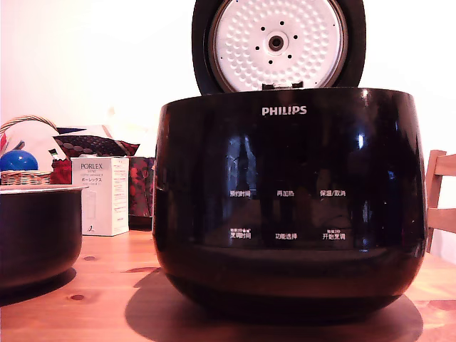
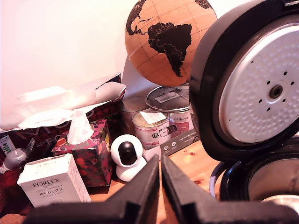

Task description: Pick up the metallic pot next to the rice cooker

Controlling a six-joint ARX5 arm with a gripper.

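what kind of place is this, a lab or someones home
Most likely a home, on a wooden table: an open rice cooker stands beside a metallic pot, with a tissue box, a globe and food tins crowded behind.

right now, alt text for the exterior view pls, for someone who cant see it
A large glossy black Philips rice cooker fills the middle of a wooden table, its lid raised to show a white dimpled plate. At the exterior view's left edge sits a dark pot with a silvery rim, cut off by the frame. Behind it stand a white Porlex box and a basket.
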